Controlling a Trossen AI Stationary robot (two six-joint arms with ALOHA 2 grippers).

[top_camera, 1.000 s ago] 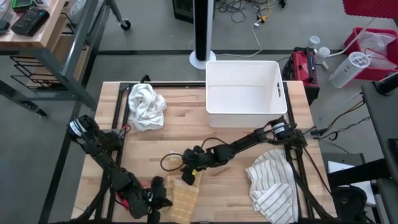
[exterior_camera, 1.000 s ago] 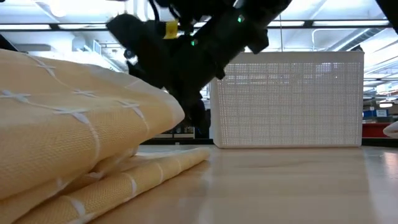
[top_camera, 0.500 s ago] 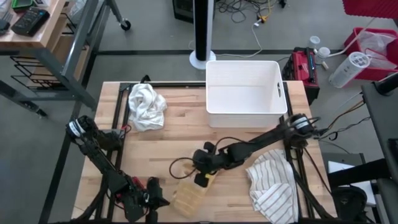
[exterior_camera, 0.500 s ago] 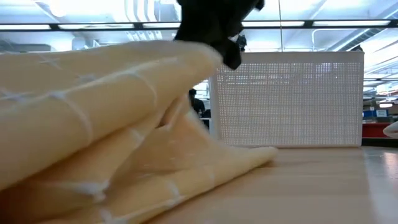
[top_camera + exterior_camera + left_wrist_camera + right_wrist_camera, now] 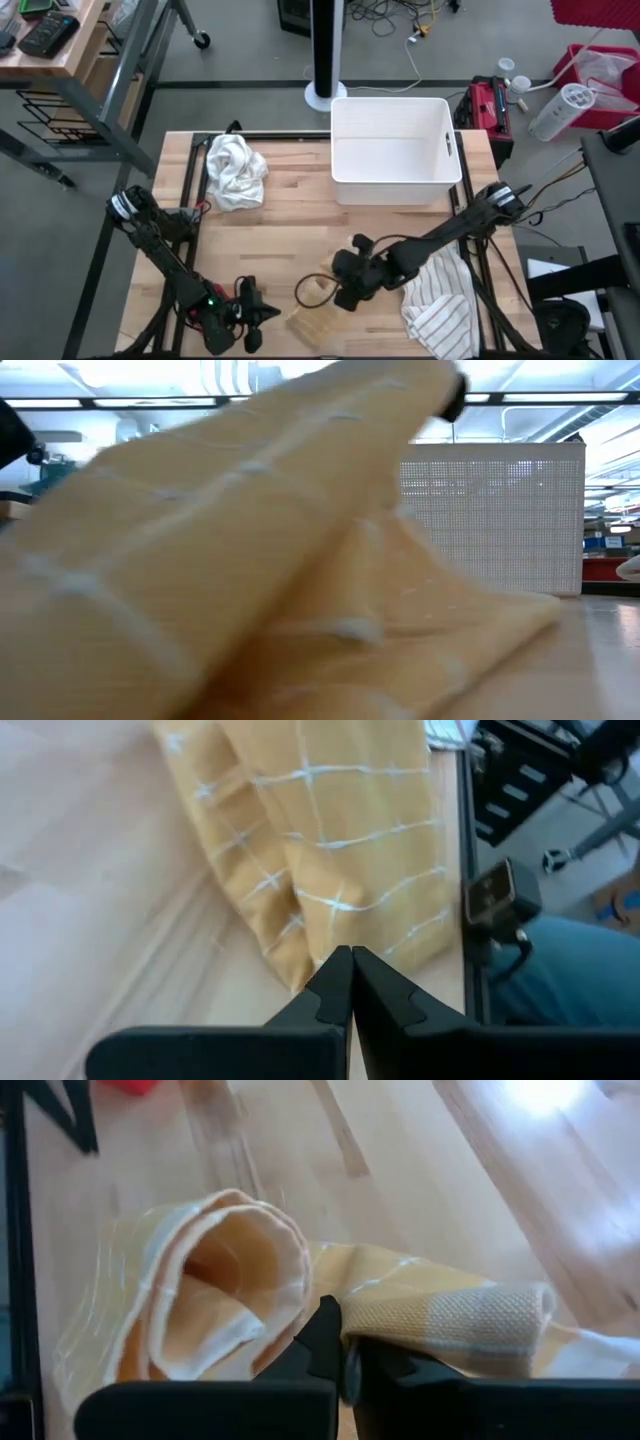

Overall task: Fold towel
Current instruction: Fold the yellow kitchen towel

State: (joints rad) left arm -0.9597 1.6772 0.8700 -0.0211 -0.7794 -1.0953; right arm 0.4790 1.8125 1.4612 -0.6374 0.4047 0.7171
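The yellow checked towel (image 5: 316, 323) lies bunched near the table's front edge, its lower folds on the wood. One end rises high across the low view (image 5: 250, 550). My right gripper (image 5: 343, 298) stands at the towel's far right side, shut on cloth (image 5: 345, 1350). My left gripper (image 5: 272, 316) sits low at the towel's left edge, fingers shut (image 5: 351, 955). My left gripper points toward the towel's left edge (image 5: 335, 935) with its shut fingertips, coming low from the table's left. The tips themselves touch no cloth. That part of the towel rests on the table. My right gripper pinches a thick hemmed edge of the towel (image 5: 410, 1315) between its two fingers, slanting down from the table's right. The held edge is raised off the wood. The cloth below curls into a loose open roll (image 5: 215, 1275) that rests on the table.
A white basket (image 5: 447, 150) stands at the far middle, a crumpled white cloth (image 5: 235, 170) at the far left. A striped towel (image 5: 440, 300) lies heaped at the right, close beside my right arm. Bare wood lies between the basket and the yellow towel.
My right gripper has shut on the towel's far end. It has then gone up and toward the table's right edge, pulling that end with it. The towel, earlier a long flat strip, is now bunched shorter and rises higher in the low view.
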